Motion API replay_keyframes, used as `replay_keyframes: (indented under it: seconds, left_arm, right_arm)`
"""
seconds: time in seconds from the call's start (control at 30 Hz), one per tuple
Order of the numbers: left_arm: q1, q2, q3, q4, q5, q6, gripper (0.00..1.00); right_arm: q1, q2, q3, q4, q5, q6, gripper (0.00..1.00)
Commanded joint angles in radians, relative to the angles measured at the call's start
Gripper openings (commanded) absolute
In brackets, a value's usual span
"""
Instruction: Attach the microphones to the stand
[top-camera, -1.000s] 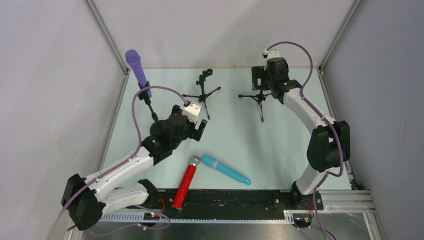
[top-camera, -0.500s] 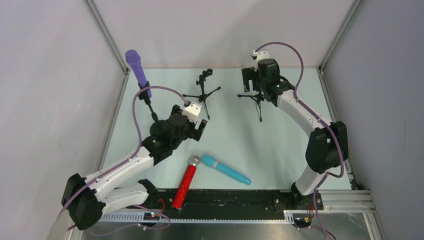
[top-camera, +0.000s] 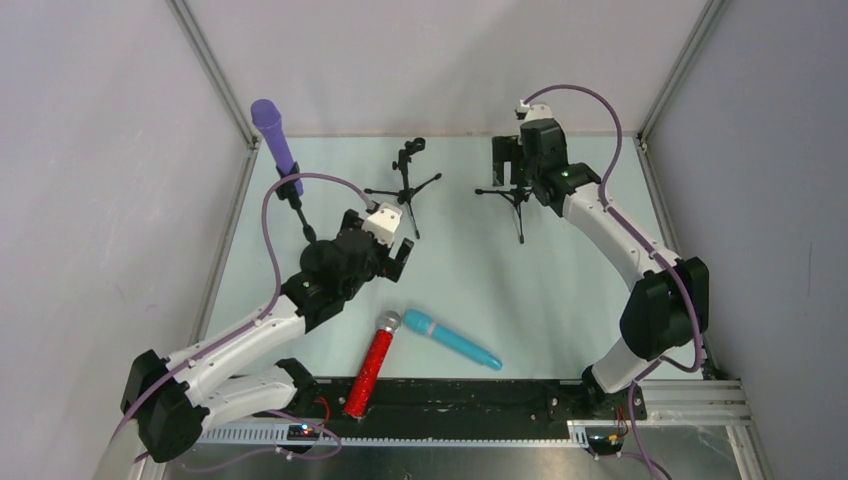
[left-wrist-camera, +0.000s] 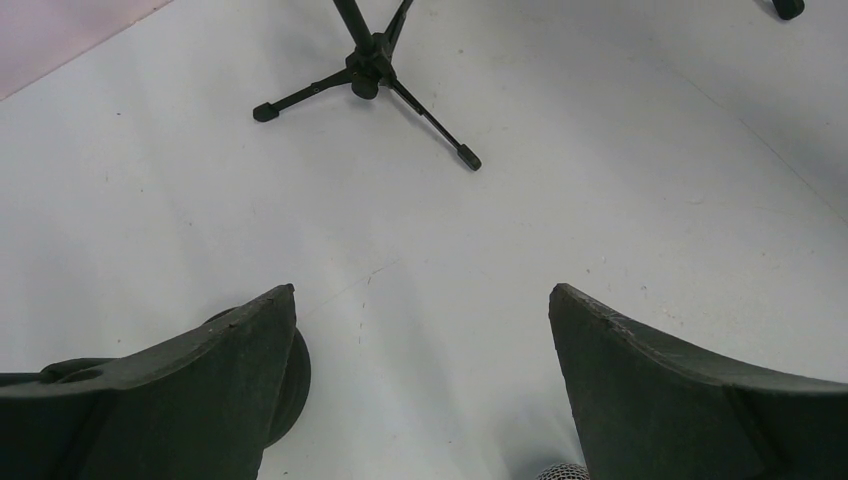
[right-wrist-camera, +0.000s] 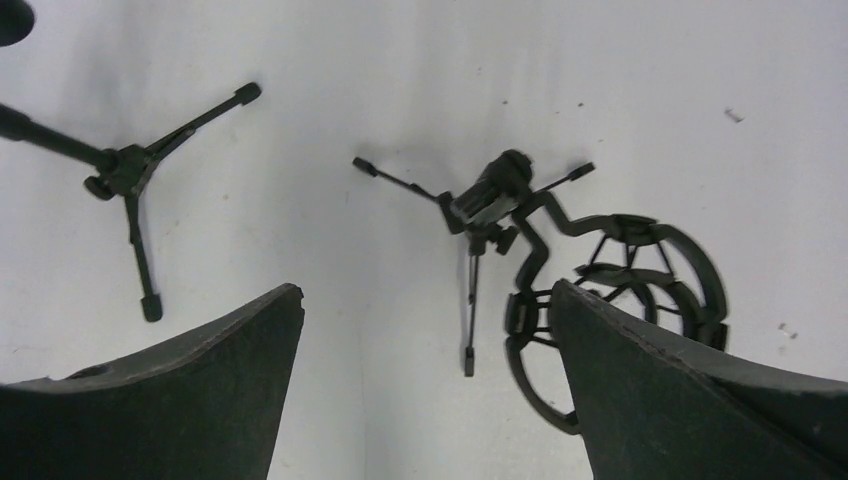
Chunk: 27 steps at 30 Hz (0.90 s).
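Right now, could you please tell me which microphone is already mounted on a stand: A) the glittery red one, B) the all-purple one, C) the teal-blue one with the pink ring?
B: the all-purple stick microphone sits atop the far-left black stand, while the glittery red microphone and the teal-blue microphone lie on the pale table.
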Motion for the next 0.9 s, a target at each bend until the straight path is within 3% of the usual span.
replay_keyframes:
  seconds: [0.0, 0.47, 0.87]
  left_arm:
    - [-0.01, -0.011, -0.002, 0.046, -0.025, 0.011, 1.0]
    - [-0.02, -0.007, -0.002, 0.046, -0.034, 0.007, 1.0]
    - [-0.026, 0.003, 0.0, 0.045, -0.035, 0.01, 1.0]
  right_arm:
    - [0.032, -0.001, 0.001, -0.02, -0.056, 0.06, 0.98]
    - [0.014, 0.1, -0.023, -0.048, -0.048, 0.12, 0.99]
    - [-0.059, 0.11, -0.027, 0.083, -0.031, 0.105, 1.0]
